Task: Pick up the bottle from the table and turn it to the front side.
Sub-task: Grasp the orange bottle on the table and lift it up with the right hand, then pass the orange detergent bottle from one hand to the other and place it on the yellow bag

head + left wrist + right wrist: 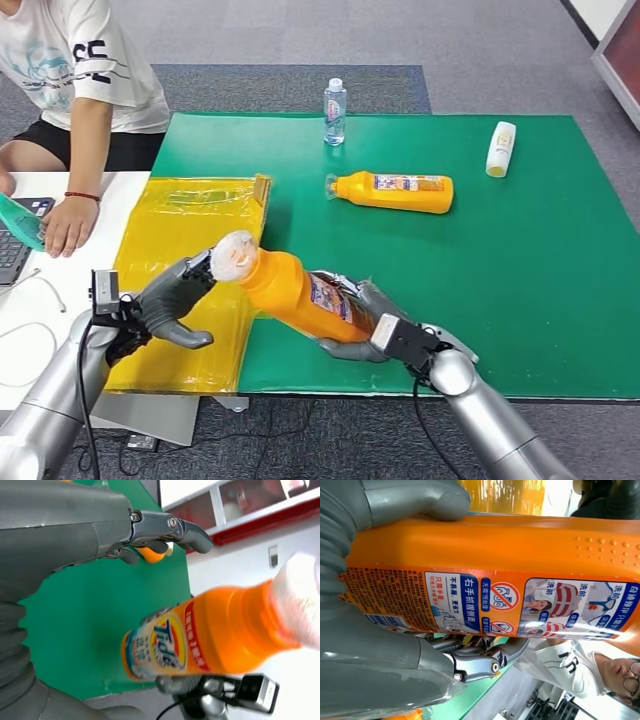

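Note:
My right hand (361, 330) grips the base end of an orange detergent bottle (298, 292) and holds it tilted above the front edge of the green mat (513, 290). Its white cap (233, 256) points up and to the left. In the right wrist view the bottle (490, 545) shows its back label of small print, with my right hand (369, 650) wrapped around it. My left hand (170, 300) hovers open beside the cap with its fingers spread. In the left wrist view my left hand (75, 525) stays apart from the bottle (215, 630), whose Tide logo shows.
A second orange bottle (396, 192) lies on the mat's middle. A clear water bottle (335, 110) stands at the back, and a white bottle (500, 148) lies back right. A yellow sheet (181, 230) covers the left. A person (83, 90) sits back left by a laptop (15, 245).

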You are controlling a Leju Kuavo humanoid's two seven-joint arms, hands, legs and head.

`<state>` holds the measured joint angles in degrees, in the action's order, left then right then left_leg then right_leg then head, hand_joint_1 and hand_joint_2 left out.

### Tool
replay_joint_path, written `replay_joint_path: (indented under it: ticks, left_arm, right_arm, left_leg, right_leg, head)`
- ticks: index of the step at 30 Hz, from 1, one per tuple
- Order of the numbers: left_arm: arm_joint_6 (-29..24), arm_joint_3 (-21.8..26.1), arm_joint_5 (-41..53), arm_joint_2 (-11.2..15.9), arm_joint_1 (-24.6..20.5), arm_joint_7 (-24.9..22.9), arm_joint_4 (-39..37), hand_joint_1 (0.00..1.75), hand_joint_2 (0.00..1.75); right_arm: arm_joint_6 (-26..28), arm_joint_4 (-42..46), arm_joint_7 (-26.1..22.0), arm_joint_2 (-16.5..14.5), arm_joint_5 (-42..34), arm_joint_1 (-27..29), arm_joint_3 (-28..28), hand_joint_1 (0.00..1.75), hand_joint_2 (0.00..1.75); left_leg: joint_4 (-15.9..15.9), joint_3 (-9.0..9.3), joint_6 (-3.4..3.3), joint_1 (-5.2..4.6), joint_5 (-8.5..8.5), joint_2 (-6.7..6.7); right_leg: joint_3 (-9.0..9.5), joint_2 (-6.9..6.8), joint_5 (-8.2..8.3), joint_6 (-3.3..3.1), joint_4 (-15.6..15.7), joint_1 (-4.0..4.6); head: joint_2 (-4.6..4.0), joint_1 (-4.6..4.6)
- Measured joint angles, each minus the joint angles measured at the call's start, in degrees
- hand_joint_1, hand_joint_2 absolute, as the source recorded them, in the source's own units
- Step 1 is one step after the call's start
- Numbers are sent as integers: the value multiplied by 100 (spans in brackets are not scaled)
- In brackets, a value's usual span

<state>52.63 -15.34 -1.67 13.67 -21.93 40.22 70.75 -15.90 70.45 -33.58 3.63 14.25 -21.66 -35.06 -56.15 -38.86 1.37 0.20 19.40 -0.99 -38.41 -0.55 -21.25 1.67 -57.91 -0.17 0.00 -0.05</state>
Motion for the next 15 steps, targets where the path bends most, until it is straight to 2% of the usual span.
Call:
replay_joint_path:
  ticks: [7,15]
  left_arm:
    - [53,364,-90,-378,45,2,-13,0,175]
    - [-414,262,181,-610,-97,2,-442,0,175]
  right_arm:
    - [91,243,43,-10,19,174,-27,175,175]
    - [221,580,103,-136,278,244,-87,175,175]
  left_leg:
    - [0,-6,0,0,1,0]
    - [0,-7,1,0,-1,-1]
  right_leg:
    - [-6,0,0,0,0,0]
    - [-10,0,2,-2,0,0]
  head:
    - [0,-1]
    - [0,-1]
